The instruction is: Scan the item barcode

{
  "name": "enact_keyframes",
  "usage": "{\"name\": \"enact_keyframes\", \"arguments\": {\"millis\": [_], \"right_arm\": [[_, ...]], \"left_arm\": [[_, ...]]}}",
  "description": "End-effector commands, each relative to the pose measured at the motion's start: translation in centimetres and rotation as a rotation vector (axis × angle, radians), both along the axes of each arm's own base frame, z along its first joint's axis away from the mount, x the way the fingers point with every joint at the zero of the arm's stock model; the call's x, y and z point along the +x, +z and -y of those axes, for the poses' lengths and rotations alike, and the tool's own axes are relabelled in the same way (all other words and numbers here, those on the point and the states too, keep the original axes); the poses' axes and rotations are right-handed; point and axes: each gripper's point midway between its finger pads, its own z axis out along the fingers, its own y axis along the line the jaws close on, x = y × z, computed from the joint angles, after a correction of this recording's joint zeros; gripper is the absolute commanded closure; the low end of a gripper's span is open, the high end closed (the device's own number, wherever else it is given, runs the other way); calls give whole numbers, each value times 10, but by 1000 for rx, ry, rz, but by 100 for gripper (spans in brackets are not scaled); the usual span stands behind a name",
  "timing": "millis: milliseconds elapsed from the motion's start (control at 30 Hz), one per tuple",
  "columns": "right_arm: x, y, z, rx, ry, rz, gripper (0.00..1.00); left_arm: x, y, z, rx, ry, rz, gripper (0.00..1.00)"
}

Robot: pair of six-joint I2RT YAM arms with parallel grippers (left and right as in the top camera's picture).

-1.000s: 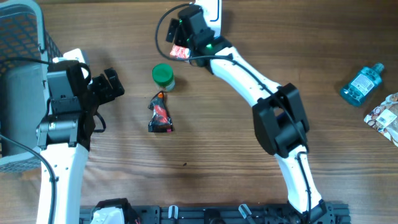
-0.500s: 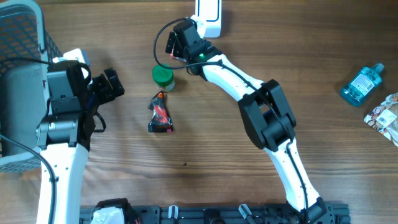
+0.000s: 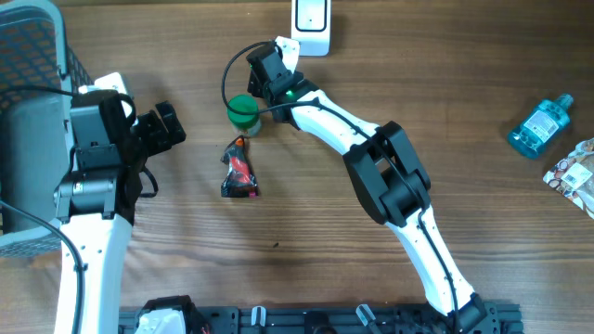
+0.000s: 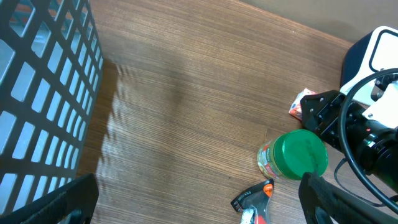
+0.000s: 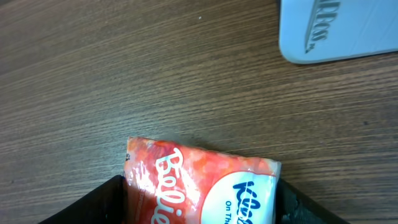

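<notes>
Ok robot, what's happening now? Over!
Left tool open, empty. Right tool straddling red packet on table, grip unclear. Green-lidded jar close beside; white scanner just beyond.

The right gripper [image 3: 264, 74] has swung from the white box-shaped scanner [image 3: 311, 19] toward 7 o'clock. It now sits at 1 o'clock of the green-lidded jar [image 3: 243, 109], jaws narrowed onto the red-orange foil packet [image 5: 199, 180], leaving the scanner uncovered.
</notes>
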Motion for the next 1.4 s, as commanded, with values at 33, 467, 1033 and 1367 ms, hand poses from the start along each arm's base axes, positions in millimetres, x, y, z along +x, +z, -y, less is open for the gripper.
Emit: {"name": "enact_keyframes", "arguments": {"millis": [33, 467, 1033, 1367], "right_arm": [[11, -14, 17, -30, -51, 10, 27], [28, 86, 27, -121, 26, 192, 36], [27, 49, 21, -147, 101, 141, 0], [20, -5, 26, -175, 91, 56, 0]], "left_arm": [[2, 4, 3, -9, -6, 11, 0], [2, 4, 3, -9, -6, 11, 0], [2, 4, 3, -9, -6, 11, 0], [2, 4, 3, -9, -6, 11, 0]]}}
